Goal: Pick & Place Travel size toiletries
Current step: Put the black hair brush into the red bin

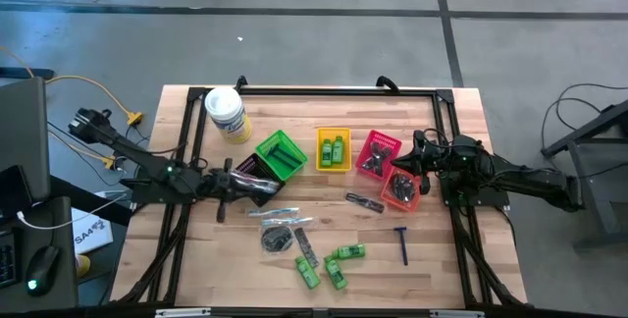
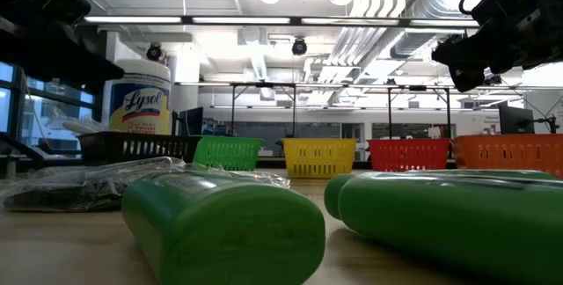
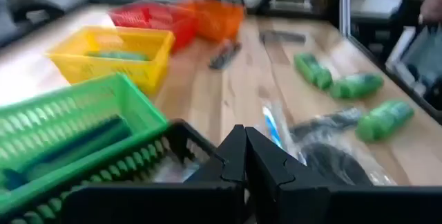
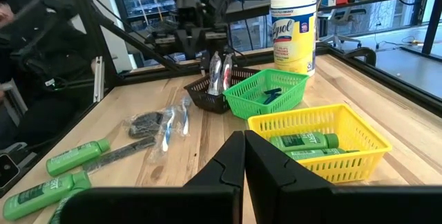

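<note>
Left claw [image 1: 228, 186] pressed together, empty, poised over the black basket [image 1: 257, 176] near the worktop's [image 1: 196, 259] left edge. White wipes tub [image 1: 226, 114] standing upright toward the far left corner. Beside the black basket, a green basket [image 1: 282, 154] with a blue-handled item inside. Then a yellow basket [image 1: 334, 148] holding two green bottles [image 1: 333, 148], a red basket [image 1: 377, 154] with dark items, and an orange basket [image 1: 402, 188] with dark round packets, ranged across the middle toward the right edge.

On bare wood toward the near edge: clear-wrapped sticks [image 1: 280, 215] just in front of the black basket, a dark round packet [image 1: 276, 239] beside them, a dark flat comb [image 1: 306, 246] next, then three green bottles [image 1: 336, 265] clustered near the middle of the near edge. A second dark comb [image 1: 364, 202] in front of the yellow and red baskets. A blue-handled razor [image 1: 402, 243] alone toward the near right.

Right claw [image 1: 417, 164] pressed together, empty, poised over the far corner of the orange basket, close to the right edge.
</note>
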`<state>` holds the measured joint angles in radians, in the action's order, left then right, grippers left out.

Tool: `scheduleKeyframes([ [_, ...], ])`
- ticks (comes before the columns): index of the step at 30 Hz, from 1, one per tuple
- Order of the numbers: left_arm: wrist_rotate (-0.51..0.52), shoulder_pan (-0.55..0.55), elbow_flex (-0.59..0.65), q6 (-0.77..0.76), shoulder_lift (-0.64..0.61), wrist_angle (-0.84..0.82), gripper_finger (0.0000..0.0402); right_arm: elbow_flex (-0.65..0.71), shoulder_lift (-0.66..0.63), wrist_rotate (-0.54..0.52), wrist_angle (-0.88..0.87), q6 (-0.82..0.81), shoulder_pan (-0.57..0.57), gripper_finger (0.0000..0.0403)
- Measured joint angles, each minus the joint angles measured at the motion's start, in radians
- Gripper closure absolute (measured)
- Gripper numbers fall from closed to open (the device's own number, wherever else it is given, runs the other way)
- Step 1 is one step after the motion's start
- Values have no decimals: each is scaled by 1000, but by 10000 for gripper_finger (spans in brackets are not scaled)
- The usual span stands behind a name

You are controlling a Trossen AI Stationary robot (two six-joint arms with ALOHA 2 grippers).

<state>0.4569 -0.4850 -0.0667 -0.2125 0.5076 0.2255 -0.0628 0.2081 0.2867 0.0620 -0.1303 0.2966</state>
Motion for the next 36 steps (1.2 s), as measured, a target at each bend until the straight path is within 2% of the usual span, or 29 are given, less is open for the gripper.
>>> scheduleKeyframes([
  [3,-26,0,-91,-11,180,90,402,0,0,0,0,0,0,400],
  [6,-31,0,-206,-25,388,81,402,0,0,0,-1,0,0,400],
  [13,-59,-1,-541,-74,839,-111,396,-1,0,3,-34,1,0,400],
  [18,-108,-72,-808,-84,1091,-272,348,-2,0,2,-87,2,0,400],
  [22,-92,-137,-1001,-101,1215,-508,278,-2,0,1,-106,3,0,400],
  [27,-42,-185,-1166,-193,1302,-700,193,-1,1,0,-108,3,0,400],
  [30,2,-183,-1210,-245,1343,-808,171,-1,0,-3,-104,3,0,400],
  [36,-9,-144,-1216,-295,1392,-835,167,-1,0,-5,-95,3,0,400],
])
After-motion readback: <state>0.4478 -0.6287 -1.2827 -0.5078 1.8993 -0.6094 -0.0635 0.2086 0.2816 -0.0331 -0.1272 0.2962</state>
